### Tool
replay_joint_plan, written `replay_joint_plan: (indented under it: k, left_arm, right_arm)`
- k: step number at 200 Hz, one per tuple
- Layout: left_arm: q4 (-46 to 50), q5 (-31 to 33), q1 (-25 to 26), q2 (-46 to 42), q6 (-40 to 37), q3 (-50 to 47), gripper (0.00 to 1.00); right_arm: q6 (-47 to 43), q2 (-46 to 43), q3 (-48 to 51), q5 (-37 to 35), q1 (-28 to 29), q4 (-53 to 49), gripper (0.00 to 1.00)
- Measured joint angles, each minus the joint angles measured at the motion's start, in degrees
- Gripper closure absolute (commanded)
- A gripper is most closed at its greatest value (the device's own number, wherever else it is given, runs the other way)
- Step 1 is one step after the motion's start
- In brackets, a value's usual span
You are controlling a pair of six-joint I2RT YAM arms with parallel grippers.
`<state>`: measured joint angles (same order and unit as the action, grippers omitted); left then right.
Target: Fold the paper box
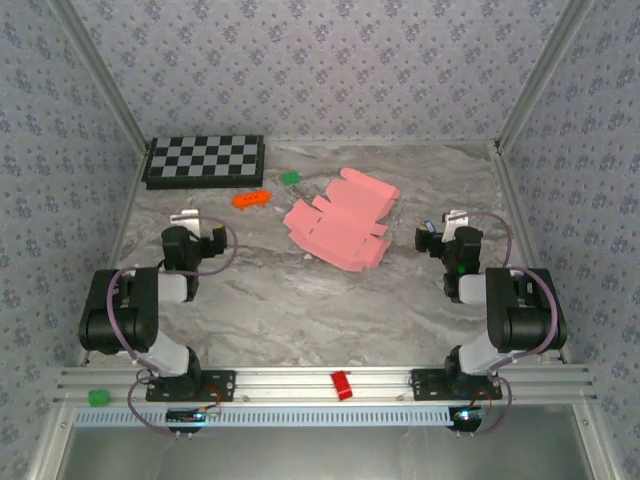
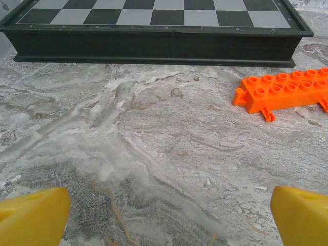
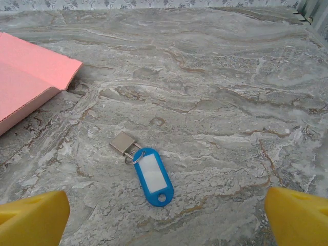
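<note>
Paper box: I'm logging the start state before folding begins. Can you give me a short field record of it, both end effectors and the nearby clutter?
paper box: pink die-cut sheet, not yet folded, mid-table between the arms
left end effector: open, empty, facing the orange brick and chessboard
right end effector: open, empty, blue key tag on the table ahead, box edge at its left
other clutter: green piece near the brick; red block on the front rail

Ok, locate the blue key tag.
In the right wrist view, the blue key tag lies on the table just ahead of the right gripper, right of the paper box.
</note>
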<state>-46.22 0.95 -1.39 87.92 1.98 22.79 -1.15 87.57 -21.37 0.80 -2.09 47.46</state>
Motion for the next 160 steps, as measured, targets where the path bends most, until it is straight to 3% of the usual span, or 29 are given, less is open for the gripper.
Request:
replay_joint_plan:
  k: [160]
  left_arm:
    - [0.02,0.39,0.00,0.00,0.00,0.00,0.00]
  right_arm:
    - [0.00,0.00,0.00,-0.81,0.20,0.02,0.01]
